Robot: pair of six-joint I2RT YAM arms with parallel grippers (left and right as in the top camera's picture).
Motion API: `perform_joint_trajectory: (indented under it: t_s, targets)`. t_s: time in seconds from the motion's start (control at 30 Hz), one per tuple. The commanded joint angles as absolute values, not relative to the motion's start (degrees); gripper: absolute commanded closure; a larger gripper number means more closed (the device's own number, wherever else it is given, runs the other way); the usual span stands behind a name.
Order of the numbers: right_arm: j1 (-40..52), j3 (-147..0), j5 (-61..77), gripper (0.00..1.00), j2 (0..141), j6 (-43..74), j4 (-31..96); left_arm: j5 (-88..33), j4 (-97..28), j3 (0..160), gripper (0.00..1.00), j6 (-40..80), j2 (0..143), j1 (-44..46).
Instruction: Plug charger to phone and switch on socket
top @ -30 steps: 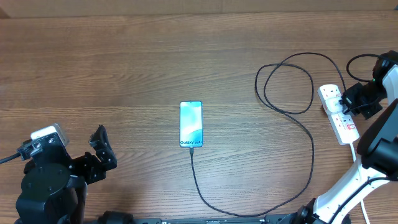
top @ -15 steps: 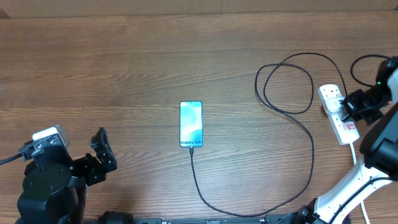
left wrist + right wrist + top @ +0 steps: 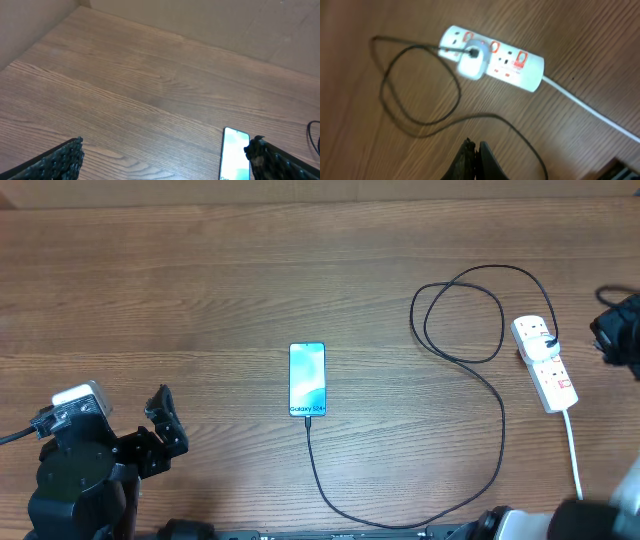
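Detail from right wrist and overhead: white adapter [image 3: 471,65] seated in socket [image 3: 520,67]. Right wrist only: right gripper [image 3: 472,150] pinched closed below. Overhead only: charger [image 3: 502,415] meeting phone [image 3: 307,379] mid-frame. Left gripper [image 3: 165,150] wide.

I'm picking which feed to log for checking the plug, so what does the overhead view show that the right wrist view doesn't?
Only overhead: the phone, with the charger meeting its lower end, and the open left end effector. Only right wrist: the shut right end effector. Both: the socket, the white adapter seated in it, the charger's loop and the white cord.
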State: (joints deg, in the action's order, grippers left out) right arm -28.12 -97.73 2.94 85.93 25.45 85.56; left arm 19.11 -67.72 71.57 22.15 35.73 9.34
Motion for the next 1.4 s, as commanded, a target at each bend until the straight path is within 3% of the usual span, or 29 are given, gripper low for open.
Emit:
perform_joint_trajectory:
  t_s: [0.0,0.13,0.17,0.23,0.27,0.53,0.97,1.13,1.37]
  targets:
    - [-26.55,-98.45,3.18,0.96,77.73,25.63,88.53,19.88,-67.53,71.77,0.00,22.31,35.18,9.04]
    - [-26.35,-98.45,3.14,0.96,69.65,25.63,92.47,19.88,-67.53,71.77,0.00,22.31,35.18,9.04]
    - [-26.35,-98.45,3.14,0.82,67.90,25.63,93.45,19.88,-67.53,71.77,0.01,22.31,35.18,9.04]
    - [-26.35,-98.45,3.14,0.39,64.53,25.63,95.48,19.88,-67.53,71.77,0.00,22.31,35.18,9.04]
    - [-26.35,-98.45,3.14,0.00,62.74,25.63,96.71,19.88,-67.53,71.77,0.00,22.31,35.18,9.04]
    - [-26.37,-98.41,3.11,0.00,55.57,25.63,96.64,19.88,-67.53,71.77,0.01,22.31,35.18,9.04]
    - [-26.30,-97.38,4.62,0.00,55.35,25.26,96.01,19.88,-67.53,71.77,0.00,22.31,35.18,9.04]
    - [-22.96,-91.15,4.82,0.00,52.64,25.21,86.76,19.88,-67.53,71.77,0.00,22.31,35.18,9.04]
    - [-11.68,-67.37,4.82,0.00,40.27,25.21,60.14,19.88,-67.53,71.77,0.00,22.31,35.18,9.04]
